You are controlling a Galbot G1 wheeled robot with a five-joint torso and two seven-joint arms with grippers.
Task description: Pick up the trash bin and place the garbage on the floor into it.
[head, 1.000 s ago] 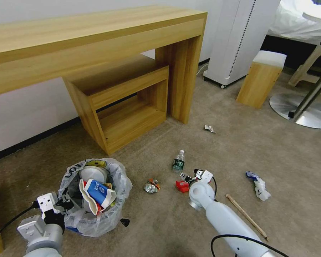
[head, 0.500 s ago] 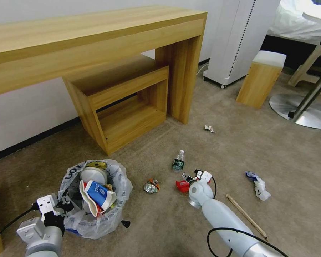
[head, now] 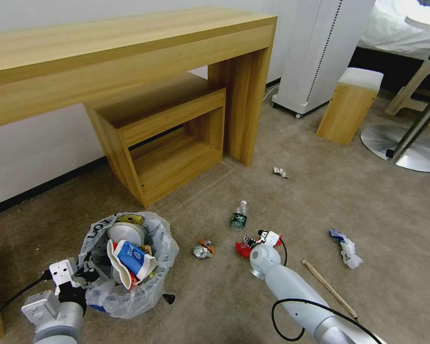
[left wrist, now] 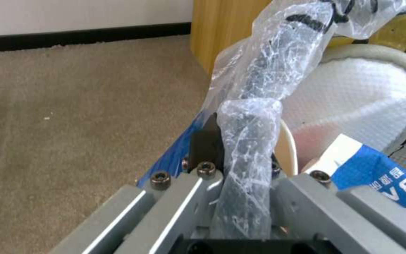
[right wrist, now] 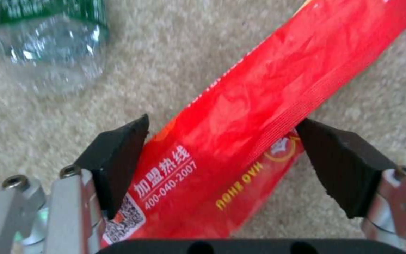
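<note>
**Left gripper clamped on bin rim; right gripper spread over red wrapper**

Left gripper [head: 83,277], at 7 o'clock in the head view, is clenched on the bag-covered rim of the trash bin [head: 129,260]; the wrist view shows the crinkled liner pinched between its fingers [left wrist: 205,144]. The bin stands on the floor [head: 215,296] and holds a white slipper [left wrist: 353,102] and a blue-and-white carton [head: 131,258].

At 3 o'clock of the bin lies a crushed can [head: 203,249]. At 1 o'clock of the can lies a green-labelled bottle [head: 239,216] on its side.

Right gripper [right wrist: 222,165] is low over the carpet at the red wrapper [right wrist: 264,106], released: both pads [right wrist: 118,155] stand apart, one on each side of the wrapper, which runs diagonally between them.

At 3 o'clock of that arm lies a wooden stick [head: 329,289]; at 2 o'clock, a white-blue packet [head: 346,248]. A small wrapper [head: 280,172] lies well apart, near the desk leg [head: 243,110].
</note>
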